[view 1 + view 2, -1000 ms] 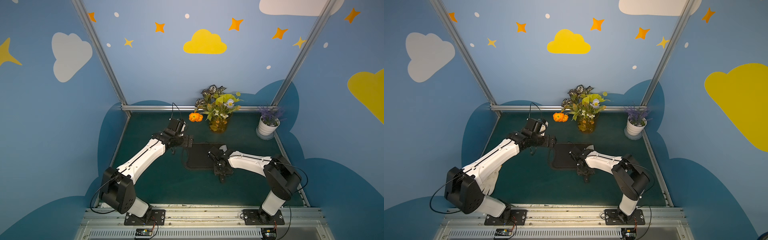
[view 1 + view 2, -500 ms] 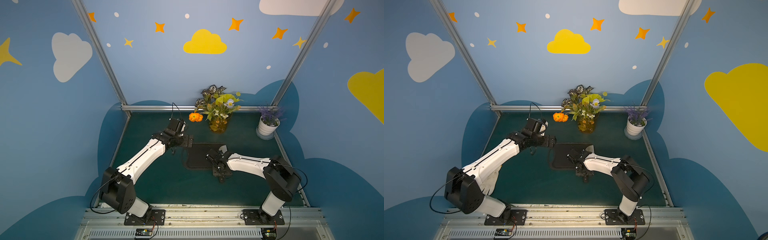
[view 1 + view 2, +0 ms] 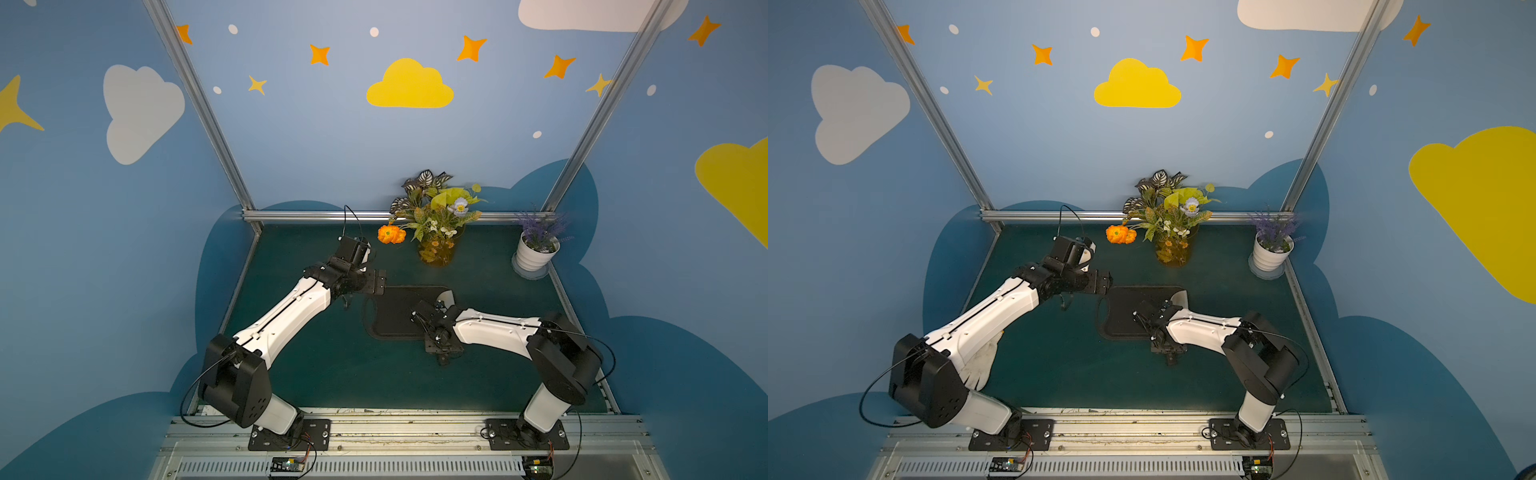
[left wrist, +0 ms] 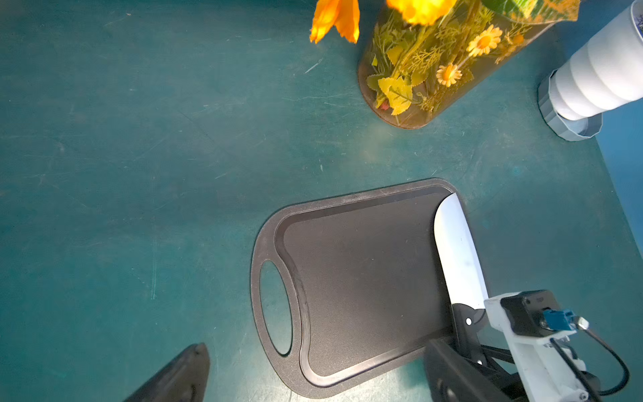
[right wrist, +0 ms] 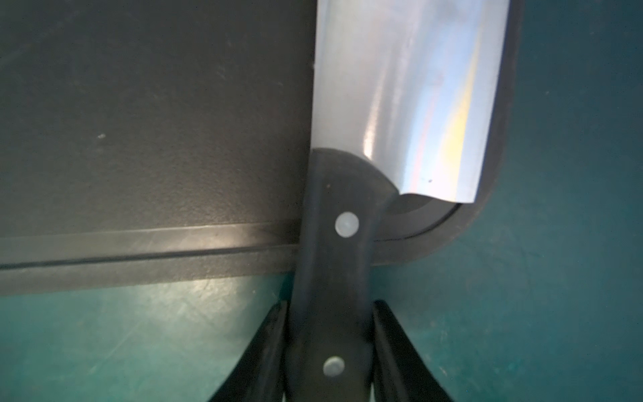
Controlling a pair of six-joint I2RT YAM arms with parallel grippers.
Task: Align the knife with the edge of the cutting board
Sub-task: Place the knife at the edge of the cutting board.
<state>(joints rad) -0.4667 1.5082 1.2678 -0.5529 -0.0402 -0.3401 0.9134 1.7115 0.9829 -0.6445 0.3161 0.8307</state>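
Observation:
The black cutting board (image 3: pixel 390 311) (image 3: pixel 1121 309) (image 4: pixel 365 278) lies flat on the green mat, its oval handle hole toward the left arm. The knife (image 4: pixel 457 254) (image 5: pixel 410 87) rests with its silver blade flat along the short edge opposite the hole. Only the blade's far end (image 3: pixel 445 297) (image 3: pixel 1180 297) shows in both top views. Its black handle (image 5: pixel 334 264) sticks out past the board's near long edge. My right gripper (image 5: pixel 330 313) (image 3: pixel 441 345) is shut on that handle, a finger on each side. My left gripper (image 4: pixel 313 369) (image 3: pixel 376 282) hangs open above the board's handle-hole end, holding nothing.
A glass vase of flowers (image 3: pixel 436 249) (image 4: pixel 435 69) stands behind the board, an orange bloom (image 3: pixel 390 235) drooping toward the left wrist. A white pot of lavender (image 3: pixel 536 253) (image 4: pixel 598 87) sits at the back right. A metal rail (image 3: pixel 332 216) bounds the back.
The right gripper's fingers have closed in on the knife handle, and that wrist has shifted slightly left. The left arm has not moved.

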